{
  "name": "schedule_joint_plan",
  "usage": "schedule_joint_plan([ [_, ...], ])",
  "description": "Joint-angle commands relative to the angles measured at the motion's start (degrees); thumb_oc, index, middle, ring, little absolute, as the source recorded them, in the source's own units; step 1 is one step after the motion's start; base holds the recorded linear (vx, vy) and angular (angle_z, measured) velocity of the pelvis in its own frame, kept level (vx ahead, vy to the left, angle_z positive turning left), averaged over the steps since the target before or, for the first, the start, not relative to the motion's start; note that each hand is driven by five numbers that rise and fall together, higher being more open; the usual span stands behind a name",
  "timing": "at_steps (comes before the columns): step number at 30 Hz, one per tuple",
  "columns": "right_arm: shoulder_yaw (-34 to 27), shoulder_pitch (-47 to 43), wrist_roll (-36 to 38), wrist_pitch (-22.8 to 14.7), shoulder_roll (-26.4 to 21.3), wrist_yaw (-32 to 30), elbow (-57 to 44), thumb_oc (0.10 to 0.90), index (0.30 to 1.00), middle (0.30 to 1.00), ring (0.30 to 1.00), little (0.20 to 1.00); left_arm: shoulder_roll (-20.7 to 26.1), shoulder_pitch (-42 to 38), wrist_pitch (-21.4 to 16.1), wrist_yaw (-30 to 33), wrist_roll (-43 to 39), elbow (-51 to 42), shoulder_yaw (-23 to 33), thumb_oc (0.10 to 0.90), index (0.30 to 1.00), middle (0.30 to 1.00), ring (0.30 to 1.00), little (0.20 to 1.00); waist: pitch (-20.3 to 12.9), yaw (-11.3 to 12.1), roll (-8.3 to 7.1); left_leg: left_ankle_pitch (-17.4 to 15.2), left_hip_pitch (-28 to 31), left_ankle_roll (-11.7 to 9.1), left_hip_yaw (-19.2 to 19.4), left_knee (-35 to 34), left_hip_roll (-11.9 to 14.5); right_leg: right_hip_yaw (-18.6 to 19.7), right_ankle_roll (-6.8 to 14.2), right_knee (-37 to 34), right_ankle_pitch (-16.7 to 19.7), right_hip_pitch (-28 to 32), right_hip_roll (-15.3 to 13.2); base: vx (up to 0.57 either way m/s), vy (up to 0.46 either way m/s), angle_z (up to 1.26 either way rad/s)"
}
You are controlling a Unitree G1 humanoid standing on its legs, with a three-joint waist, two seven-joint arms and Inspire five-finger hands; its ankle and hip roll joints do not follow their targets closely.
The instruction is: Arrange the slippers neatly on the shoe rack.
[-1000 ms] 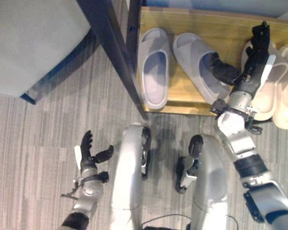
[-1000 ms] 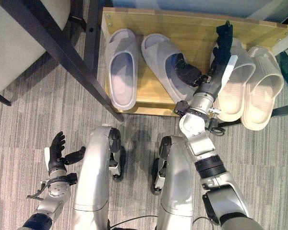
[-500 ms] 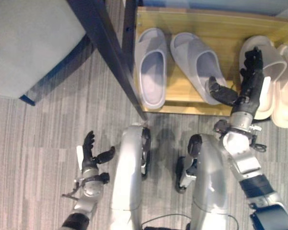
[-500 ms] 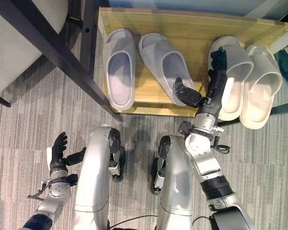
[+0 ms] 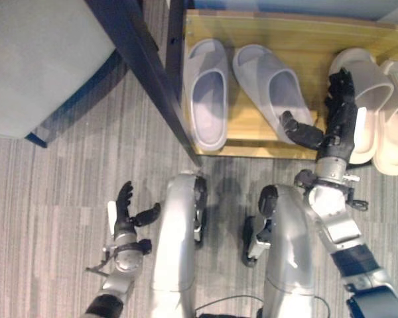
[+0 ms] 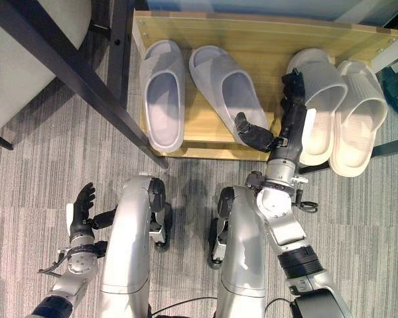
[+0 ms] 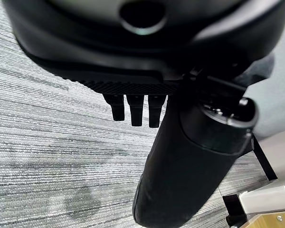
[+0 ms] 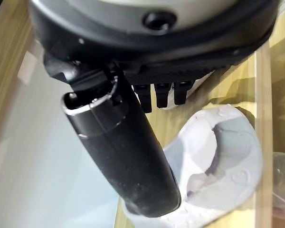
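In the left eye view, the wooden shoe rack [image 5: 252, 136] stood at the far side of the scene, and on its shelf lay two grey slippers: the first grey slipper [image 5: 207, 93] straight, toe away from the robot, and the second grey slipper [image 5: 272, 86] just beside it, angled so that its heel swung toward the rack's front edge. The right hand [image 5: 335, 122] hovered above the rack's front edge with fingers straight and thumb spread wide, holding nothing; its thumb reached toward the heel of the second grey slipper, while its fingers lay over the inner edge of the first cream slipper [image 5: 365, 99]. The second cream slipper [image 5: 395, 126] lay touching the first, at the end of the rack farthest from the grey pair. The left hand [image 5: 125, 215] hung low over the grey striped carpet [image 5: 53, 192], well apart from the rack, fingers relaxed and empty. In the right eye view, a dark slanted frame bar [image 6: 73, 73] crossed in front of the rack's grey-slipper end, with a pale grey cushioned seat [image 6: 20, 66] beyond it (a chair or sofa, I could not tell which). In the left wrist view, the left hand's fingertips [image 7: 133, 109] pointed at bare carpet, thumb extended, gripping nothing. In the right wrist view, the right hand's thumb stretched over a grey slipper on the rack's wood, and whether it touched the slipper could not be told.
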Motion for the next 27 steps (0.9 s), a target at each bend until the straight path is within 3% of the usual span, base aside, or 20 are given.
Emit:
schedule_joint_plan([
  [1,-0.47,-2.05,-2.39,-5.93,-2.15,1.47,-12.53,0.800,0.900,0.900,0.900,0.900,2.77,0.31,-2.87,0.43,1.72,-3.63,-2.28,0.800,0.900,0.900,0.900,0.900,-1.73,1.66,-1.02,-7.86,3.09,0.38,-8.31,1.81,-3.44,4.83,-3.01,-4.97,7.11,-3.45,-0.34,0.00,0.000,0.00],
  [5,1.26,-2.40,-1.08,-5.89,-1.96,3.92,-12.55,0.800,0.900,0.900,0.900,0.900,1.30,0.40,-4.07,-1.88,-3.90,-2.90,-0.94,0.800,0.900,0.900,0.900,0.900,-1.73,1.87,-1.10,-7.93,3.09,0.36,-8.49,2.02,-3.46,4.64,-2.97,-4.97,7.26,-3.45,-0.27,0.00,0.000,0.00],
  [27,3.57,3.44,-1.34,-7.97,-2.70,10.32,-21.60,0.800,0.900,0.900,0.900,0.900,2.03,1.51,-4.46,-1.70,-1.27,-3.07,-0.30,0.800,0.900,0.900,0.900,0.900,-1.73,1.44,-1.33,-7.47,3.09,0.25,-8.64,1.41,-3.45,5.01,-2.90,-5.53,7.26,-3.45,-0.44,0.00,0.000,0.00],
])
